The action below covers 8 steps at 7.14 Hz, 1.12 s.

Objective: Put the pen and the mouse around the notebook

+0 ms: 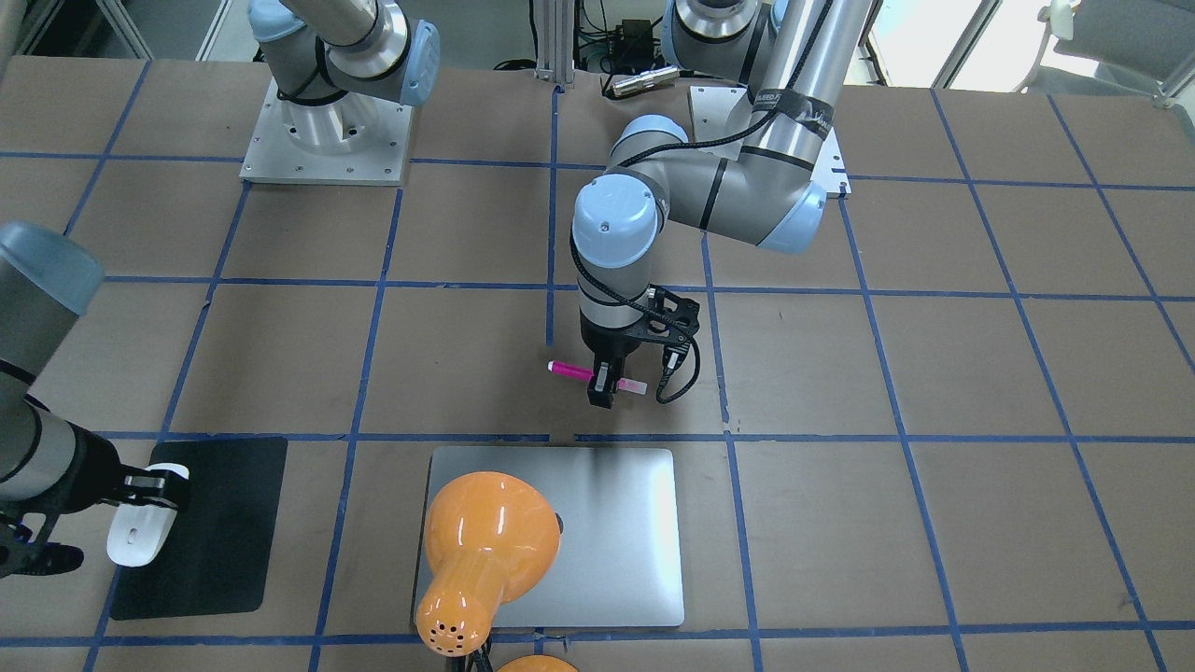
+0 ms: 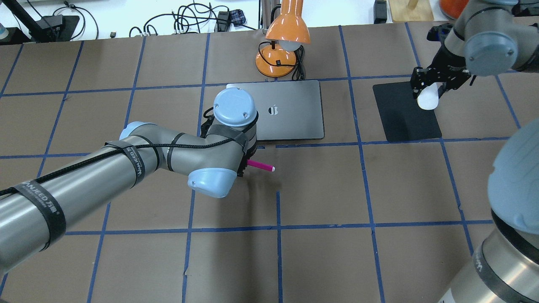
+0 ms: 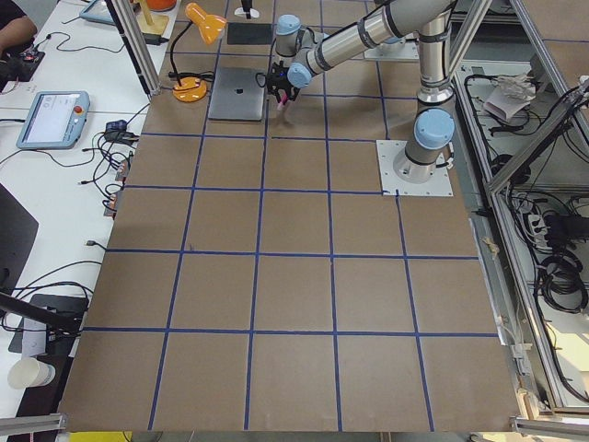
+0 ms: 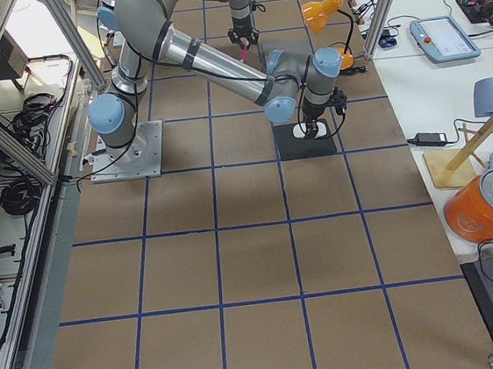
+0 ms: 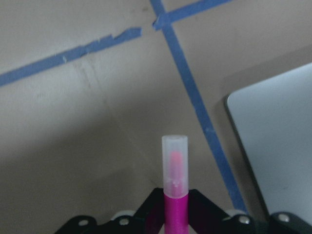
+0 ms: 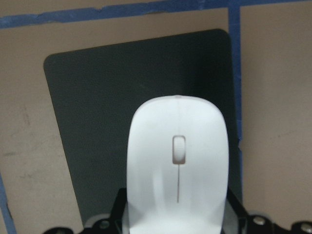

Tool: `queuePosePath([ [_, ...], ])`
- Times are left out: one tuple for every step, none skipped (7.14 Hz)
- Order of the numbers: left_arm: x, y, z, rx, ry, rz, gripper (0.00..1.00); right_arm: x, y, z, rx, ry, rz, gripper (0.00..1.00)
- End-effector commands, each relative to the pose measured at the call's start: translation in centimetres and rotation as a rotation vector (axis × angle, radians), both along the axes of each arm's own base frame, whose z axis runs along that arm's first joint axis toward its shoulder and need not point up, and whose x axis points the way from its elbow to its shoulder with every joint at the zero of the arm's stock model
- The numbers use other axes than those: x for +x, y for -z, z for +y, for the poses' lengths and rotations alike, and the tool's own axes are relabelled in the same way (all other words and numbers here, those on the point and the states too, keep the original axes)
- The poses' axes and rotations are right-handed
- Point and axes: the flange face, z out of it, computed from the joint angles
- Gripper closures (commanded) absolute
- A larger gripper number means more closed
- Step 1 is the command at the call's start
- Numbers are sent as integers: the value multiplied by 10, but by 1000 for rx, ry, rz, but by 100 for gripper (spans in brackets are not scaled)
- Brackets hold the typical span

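L claw [image 1: 602, 390] clamped on pen [image 1: 571, 371], held level just off notebook [image 1: 616, 541] edge nearest robot | R claw [image 2: 429, 89] gripping mouse [image 2: 428, 102] over black pad [image 2: 400, 120] (pad lies on table, well apart from notebook)

Apple logo [image 2: 273, 110] on notebook [image 2: 300, 120]; "ANJEED" on arm strap [image 2: 45, 208].

Robotics lab, as you see it from every side — the left arm [image 2: 105, 172] and right arm [image 2: 513, 185] stand bolted on metal base plates [image 3: 391, 180] to a wide table [image 3: 294, 304] papered brown and gridded in blue tape [image 3: 262, 253]. Your white side benches [image 4: 452, 83] carry tablet-like teach pendants [image 3: 48, 120]; aluminium framing [image 3: 130, 46] fences the cell — cable bundles [image 3: 557, 272] lie outside it.
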Motion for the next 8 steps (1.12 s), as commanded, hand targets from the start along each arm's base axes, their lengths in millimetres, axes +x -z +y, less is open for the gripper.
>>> queuePosePath([
  [-26,12,-20,14,-135,63,100,9,34,-5,44,10,-5,89],
  [-41,16,-26,29,-140,97,100,10,42,-4,61,12,-16,79],
  [-46,16,-25,32,-133,98,100,11,47,-4,69,13,-24,32],
  [-44,15,-20,47,-122,80,100,11,58,-3,87,9,-25,11],
  [-43,23,-19,66,-127,69,1,10,57,-3,83,1,-18,0],
  [-42,6,-19,40,-120,82,0,8,25,-14,28,-4,1,0],
  [-40,-4,-25,23,-107,88,0,7,-34,-24,-25,-7,14,0],
  [-31,-33,-26,-6,127,64,0,28,-74,-28,-18,-36,10,0],
])
